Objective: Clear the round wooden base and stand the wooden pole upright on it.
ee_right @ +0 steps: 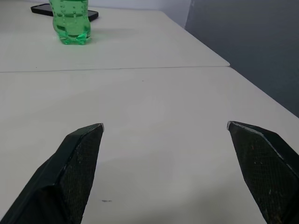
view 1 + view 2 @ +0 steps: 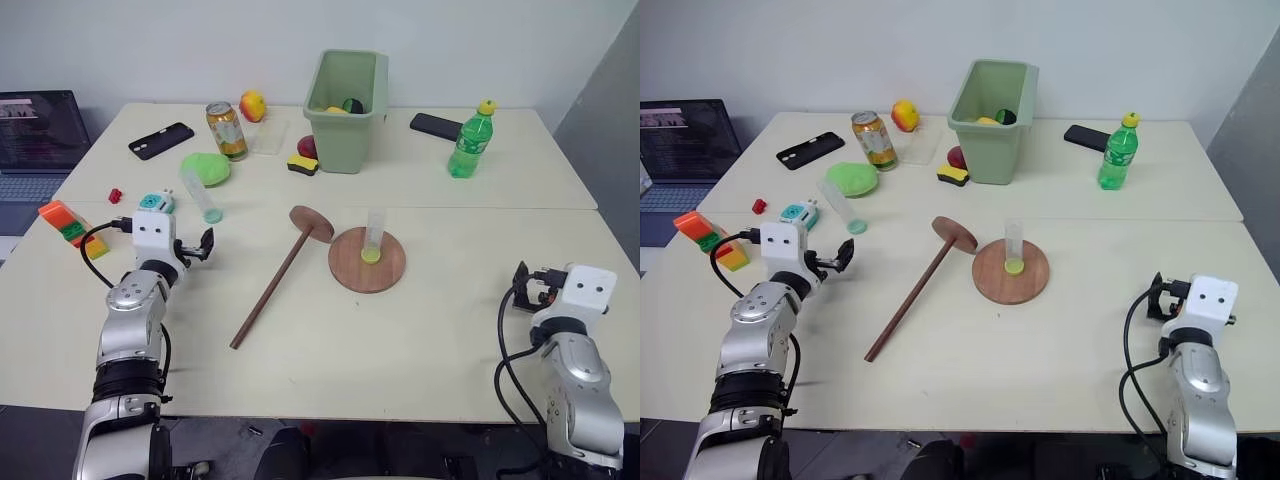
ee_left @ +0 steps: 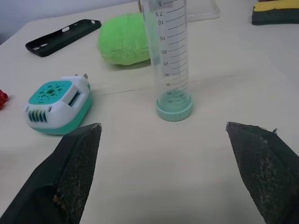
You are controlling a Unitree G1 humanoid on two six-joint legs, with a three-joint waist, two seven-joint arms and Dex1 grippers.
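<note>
With both tools spread and empty, the clear tube (image 2: pixel 373 237) stands on the round base (image 2: pixel 367 260), so lifting it off likely precedes raising the pole (image 2: pixel 272 288).

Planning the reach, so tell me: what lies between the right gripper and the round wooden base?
Bare tabletop. In the left eye view nothing sits between the right gripper and the round wooden base, which carries a clear plastic tube.
</note>
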